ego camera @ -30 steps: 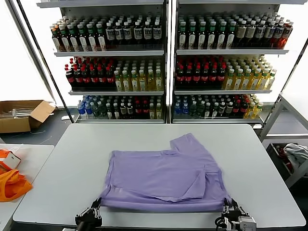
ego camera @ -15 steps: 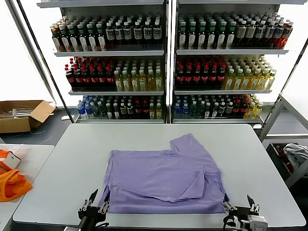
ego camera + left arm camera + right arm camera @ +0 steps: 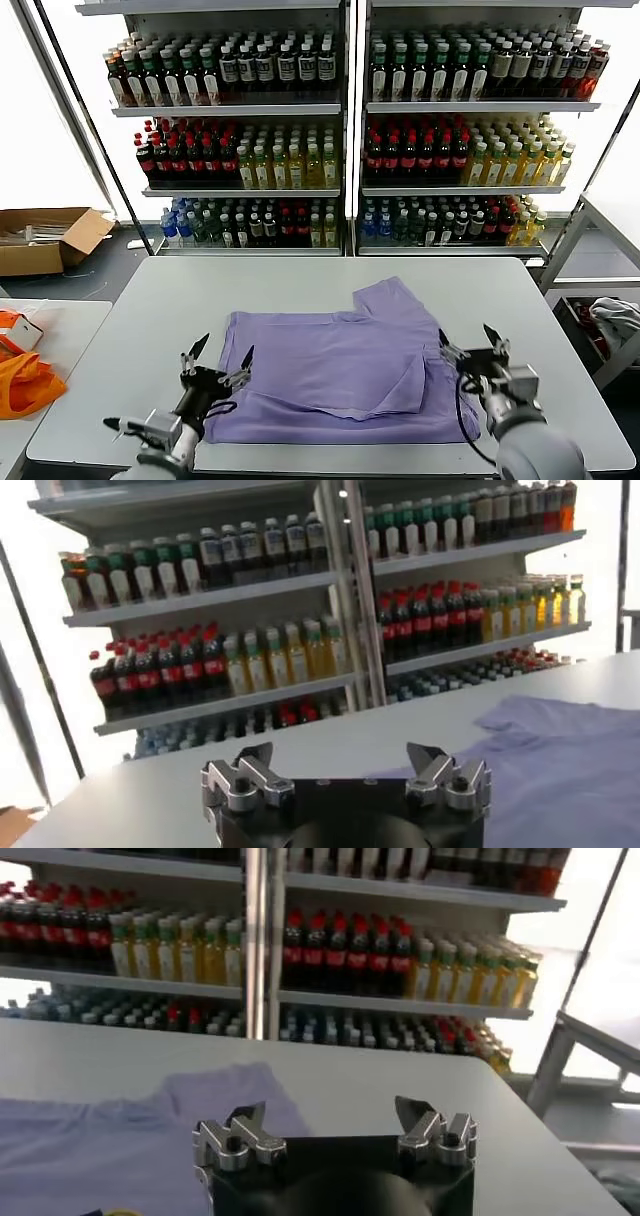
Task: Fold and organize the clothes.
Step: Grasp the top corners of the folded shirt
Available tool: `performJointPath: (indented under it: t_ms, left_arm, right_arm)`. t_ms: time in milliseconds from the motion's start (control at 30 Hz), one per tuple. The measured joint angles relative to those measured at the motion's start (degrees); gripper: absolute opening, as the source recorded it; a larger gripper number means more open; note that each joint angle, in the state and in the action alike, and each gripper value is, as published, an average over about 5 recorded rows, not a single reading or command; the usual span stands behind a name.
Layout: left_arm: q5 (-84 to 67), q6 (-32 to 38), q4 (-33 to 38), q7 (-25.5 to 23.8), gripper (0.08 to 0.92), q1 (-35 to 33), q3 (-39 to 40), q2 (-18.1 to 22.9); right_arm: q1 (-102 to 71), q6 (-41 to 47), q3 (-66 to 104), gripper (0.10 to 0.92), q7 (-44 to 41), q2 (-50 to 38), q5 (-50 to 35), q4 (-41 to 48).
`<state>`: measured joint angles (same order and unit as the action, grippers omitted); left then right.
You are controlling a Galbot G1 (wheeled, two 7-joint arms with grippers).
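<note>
The lavender T-shirt (image 3: 345, 365) lies partly folded on the grey table (image 3: 140, 330), one sleeve pointing to the far right. It also shows as a purple patch (image 3: 560, 760) in the left wrist view and as a pale purple area (image 3: 130, 1138) in the right wrist view. My left gripper (image 3: 216, 352) is raised over the shirt's near-left corner, open, holding nothing. Over the shirt's right edge my right gripper (image 3: 467, 343) is lifted, also open and empty. In both wrist views the jaws stand wide apart, left gripper (image 3: 340, 763) and right gripper (image 3: 333, 1116).
Drink shelves (image 3: 340, 130) full of bottles stand behind the table. An orange bag (image 3: 22, 385) lies on a side table at the left. A cardboard box (image 3: 45, 238) sits on the floor at far left, and a whitish cloth bundle (image 3: 615, 320) at the right.
Both grippers let go of the shirt's near hem, opened wide, and rose up and forward over the shirt. The near edge now lies flat on the table.
</note>
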<state>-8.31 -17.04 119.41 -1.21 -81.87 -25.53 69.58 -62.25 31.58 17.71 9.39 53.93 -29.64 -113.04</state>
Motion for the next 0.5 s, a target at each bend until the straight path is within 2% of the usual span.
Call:
performJointPath:
  t_ms: [233, 500]
  left_arm:
    - [-3.89, -2.73, -10.05, -1.88, 0.823, 11.68, 3.46, -2.25]
    - [-7.79, -5.93, -20.42, -1.32, 0.823, 21.26, 6.52, -3.72]
  right_arm:
    - [15.96, 0.74, -10.47, 0.823, -4.95, -1.28, -1.87, 12.48]
    - [26.06, 1.23, -15.7, 0.823, -3.96, 2.46, -2.45, 24.58]
